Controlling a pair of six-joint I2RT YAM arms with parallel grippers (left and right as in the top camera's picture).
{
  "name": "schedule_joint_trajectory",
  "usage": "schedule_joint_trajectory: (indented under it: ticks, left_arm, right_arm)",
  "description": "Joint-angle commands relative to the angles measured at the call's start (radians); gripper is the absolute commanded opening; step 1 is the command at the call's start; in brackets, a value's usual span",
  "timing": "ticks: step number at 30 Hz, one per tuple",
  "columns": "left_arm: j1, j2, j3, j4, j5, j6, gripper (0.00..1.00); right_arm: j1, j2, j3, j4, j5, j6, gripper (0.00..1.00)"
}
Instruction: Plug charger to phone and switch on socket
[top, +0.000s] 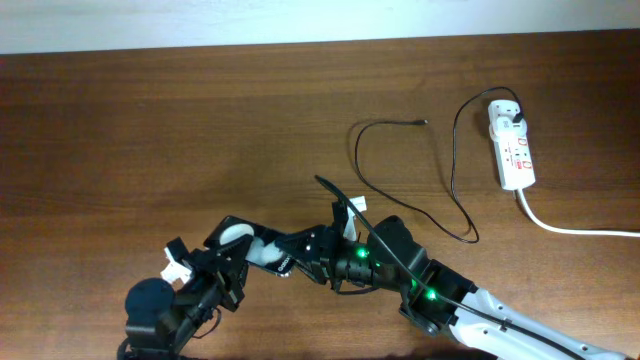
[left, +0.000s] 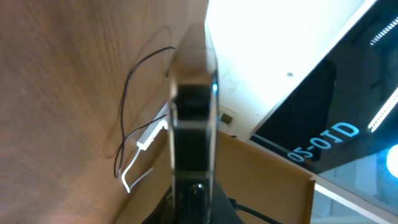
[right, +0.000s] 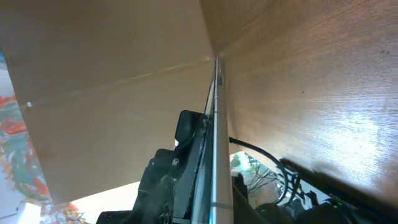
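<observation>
The phone (right: 216, 124) is held in the air at lower centre, with the right end effector (right: 210, 149) seemingly letting go of it. I cannot tell the left end effector's (top: 312, 250) grip. The charger (top: 400, 185) lies unplugged at upper centre. The likely next move is fetching its tip and aligning it with the port.

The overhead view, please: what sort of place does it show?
Probably an indoor robot workbench, perhaps a lab: a brown wooden table, a white power strip, and a thin black charger cable beside it.
</observation>
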Motion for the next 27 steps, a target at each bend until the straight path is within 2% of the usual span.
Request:
schedule_joint_trajectory:
  ticks: [1, 3, 5, 7, 9, 13, 14, 15, 16, 18, 22, 23, 25, 27]
  left_arm:
    - [-0.001, -0.001, -0.001, -0.053, -0.034, 0.034, 0.00]
    - [-0.001, -0.001, -0.001, -0.068, -0.121, 0.161, 0.00]
    - [-0.001, 0.003, -0.001, -0.067, -0.169, 0.262, 0.00]
    - [-0.001, 0.037, -0.001, -0.066, -0.176, 0.340, 0.00]
    - [-0.001, 0.129, -0.001, -0.053, -0.166, 0.385, 0.00]
    - [-0.001, 0.360, -0.001, 0.118, 0.012, 0.523, 0.00]
    - [-0.001, 0.432, -0.001, 0.153, 0.068, 0.549, 0.00]
    - [-0.001, 0.509, -0.001, 0.185, 0.124, 0.573, 0.00]
    - [-0.001, 0.566, -0.001, 0.214, 0.164, 0.597, 0.00]
    - [-0.001, 0.782, 0.000, 0.365, 0.327, 0.668, 0.00]
    - [-0.002, 1.096, 0.001, 0.654, 0.537, 0.721, 0.00]
    - [-0.002, 1.156, 0.001, 0.699, 0.571, 0.725, 0.00]
    - [-0.002, 1.222, 0.001, 0.720, 0.595, 0.767, 0.00]
    - [-0.001, 1.241, 0.001, 0.721, 0.594, 0.789, 0.00]
  right_arm:
    - [0.005, -0.016, 0.011, -0.039, 0.005, -0.011, 0.36]
    - [0.002, -0.016, 0.011, -0.121, 0.006, -0.011, 0.44]
    - [0.002, -0.016, 0.011, -0.201, 0.027, -0.011, 0.47]
    - [0.002, -0.016, 0.011, -0.298, 0.064, -0.011, 0.49]
    - [0.002, -0.016, 0.011, -0.411, 0.143, -0.080, 0.56]
    - [0.002, -0.016, 0.011, -0.504, 0.250, -0.364, 0.72]
    - [0.002, -0.016, 0.011, -0.526, 0.281, -0.438, 0.78]
    - [0.002, -0.016, 0.011, -0.546, 0.298, -0.478, 0.86]
    - [0.002, -0.016, 0.011, -0.565, 0.313, -0.488, 0.90]
    - [0.002, -0.016, 0.011, -0.615, 0.345, -0.488, 0.99]
    - [0.002, -0.016, 0.011, -0.676, 0.486, -0.494, 0.99]
    - [0.001, -0.016, 0.013, -0.672, 0.517, -0.547, 0.99]
    - [-0.013, -0.016, 0.032, -0.676, 0.528, -0.660, 0.96]
    - [-0.060, -0.016, 0.086, -0.751, 0.529, -0.675, 0.96]
